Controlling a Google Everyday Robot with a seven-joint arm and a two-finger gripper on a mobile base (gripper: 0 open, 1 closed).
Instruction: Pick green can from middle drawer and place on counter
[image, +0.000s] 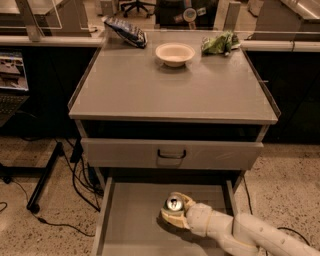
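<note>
A lab's speckled floor (30, 160), trailing cables (65, 200) at left, surrounds the grey cabinet where I am at work. On the counter (150, 90), left to right, lie a blue snack bag (126, 32), a cream bowl (175, 53) and a green foil bag (218, 43), all toward the far edge. Below it sits a closed drawer front (120, 152) with a black loop handle (171, 154).

Lower still, the middle drawer (125, 225) is pulled open. The green can (174, 204) is held upright above its floor, right of centre, silver top up. My gripper (175, 210) appears closed around the can, my arm (250, 235) reaching in from the lower right.

By my reading, this is the lift itself, already begun. Next I must keep raising the can straight up and draw it back clear of the closed drawer front and the counter's overhanging lip, which stand directly above. The near half of the counter offers room, short of the bowl.
</note>
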